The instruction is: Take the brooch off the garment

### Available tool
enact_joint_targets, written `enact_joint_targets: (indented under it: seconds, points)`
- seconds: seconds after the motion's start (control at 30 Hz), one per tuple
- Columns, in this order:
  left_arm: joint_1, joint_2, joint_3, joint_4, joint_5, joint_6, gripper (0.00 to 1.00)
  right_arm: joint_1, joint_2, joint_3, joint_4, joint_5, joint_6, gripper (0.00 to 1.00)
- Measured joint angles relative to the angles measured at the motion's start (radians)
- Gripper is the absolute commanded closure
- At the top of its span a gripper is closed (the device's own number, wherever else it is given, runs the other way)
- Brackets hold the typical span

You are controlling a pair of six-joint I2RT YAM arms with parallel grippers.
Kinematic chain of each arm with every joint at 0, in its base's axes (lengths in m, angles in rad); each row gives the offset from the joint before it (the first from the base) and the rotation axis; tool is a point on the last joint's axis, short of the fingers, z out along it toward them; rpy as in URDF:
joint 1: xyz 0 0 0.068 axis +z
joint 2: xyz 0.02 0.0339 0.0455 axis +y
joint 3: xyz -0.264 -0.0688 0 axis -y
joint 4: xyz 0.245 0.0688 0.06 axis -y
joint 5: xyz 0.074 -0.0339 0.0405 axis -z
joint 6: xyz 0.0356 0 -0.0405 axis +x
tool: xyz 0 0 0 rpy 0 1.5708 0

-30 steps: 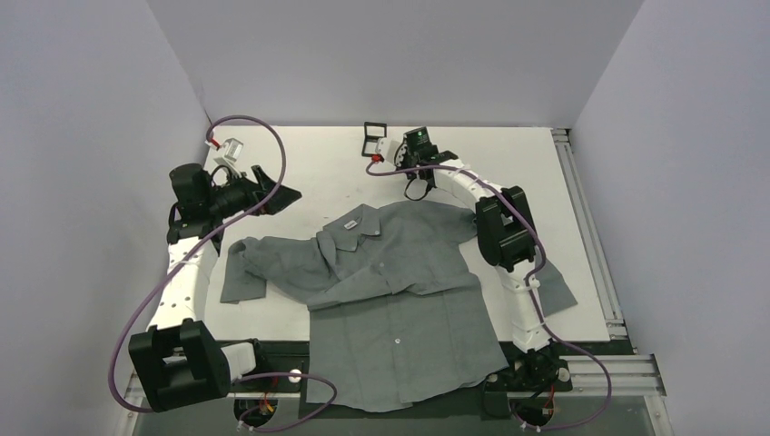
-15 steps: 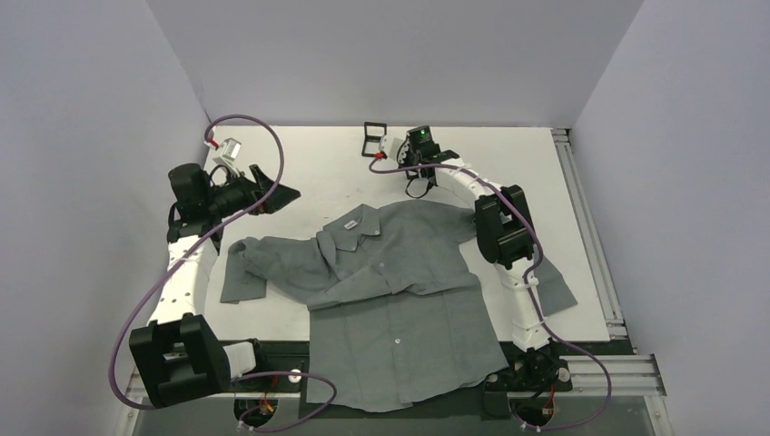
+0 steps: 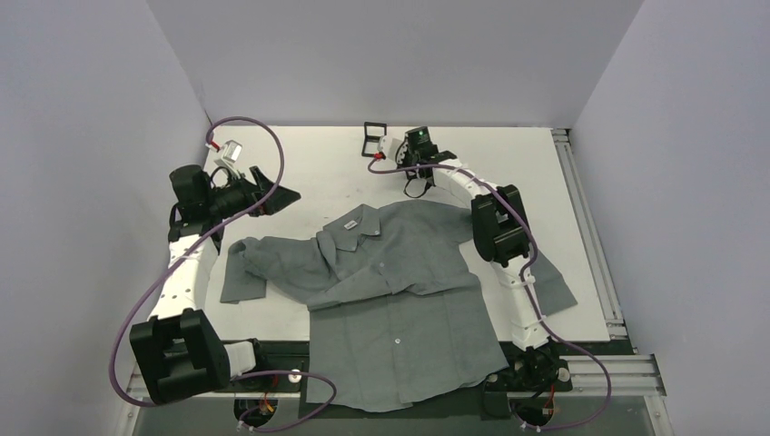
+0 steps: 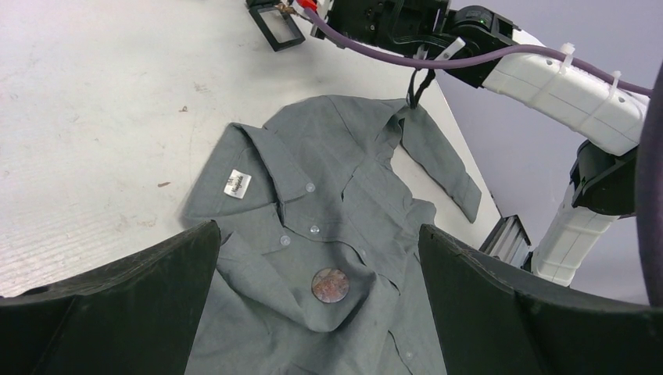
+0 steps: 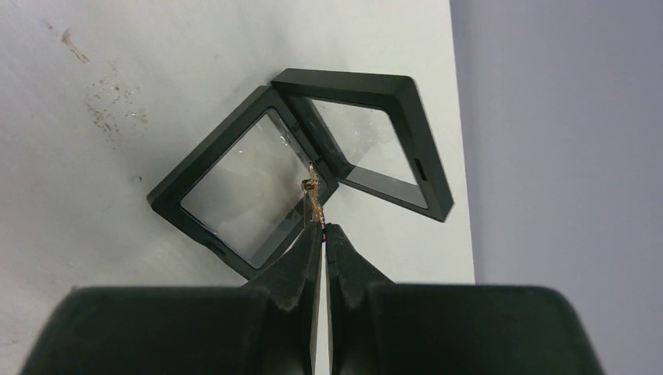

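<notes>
An open black hinged case (image 5: 360, 80) lies on the counter (image 5: 117, 78) just under the right gripper (image 5: 319, 223), which pinches a tiny brass-coloured piece (image 5: 313, 191), while the brooch (image 4: 331, 283) sits on the garment (image 4: 367, 187), framed between the spread left gripper's (image 4: 318, 228) fingers.

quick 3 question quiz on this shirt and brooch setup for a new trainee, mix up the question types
1. True or false: the brooch sits on the garment.
2. The left gripper has its fingers: A) wide open above the garment, B) shut on the brooch, C) shut on a sleeve.
3. Fill in: the right gripper, shut on a small golden piece, hangs over an open case of colour ___.

Key: 1 true; 2 A; 3 black.
</notes>
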Motion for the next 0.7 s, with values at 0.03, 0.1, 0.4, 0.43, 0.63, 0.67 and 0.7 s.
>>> enact_joint_targets:
  seconds: [0.03,0.1,0.4,0.43,0.63,0.67,0.7]
  points:
    - [0.000,0.000,-0.001,0.000,0.002,0.000,0.04,0.000,0.004,0.000,0.000,-0.001,0.000,1.00]
    - [0.000,0.000,-0.004,0.002,0.003,-0.001,0.04,0.000,0.017,0.000,0.000,-0.003,-0.001,0.99]
    - [0.000,0.000,-0.006,0.003,0.004,-0.002,0.04,0.004,0.019,-0.011,0.003,-0.030,0.011,0.66]
    - [0.000,0.000,-0.006,0.003,0.004,-0.002,0.04,0.006,0.019,-0.014,0.001,-0.038,0.014,0.65]
    - [0.000,0.001,-0.006,0.019,0.003,-0.002,0.04,0.008,-0.007,-0.055,-0.005,-0.083,0.050,0.54]
    - [0.000,0.002,-0.006,0.020,0.003,-0.002,0.04,0.009,-0.021,-0.068,-0.011,-0.093,0.061,0.53]
    - [0.000,0.004,-0.006,0.021,0.002,-0.001,0.04,0.010,-0.038,-0.082,-0.016,-0.104,0.071,0.50]
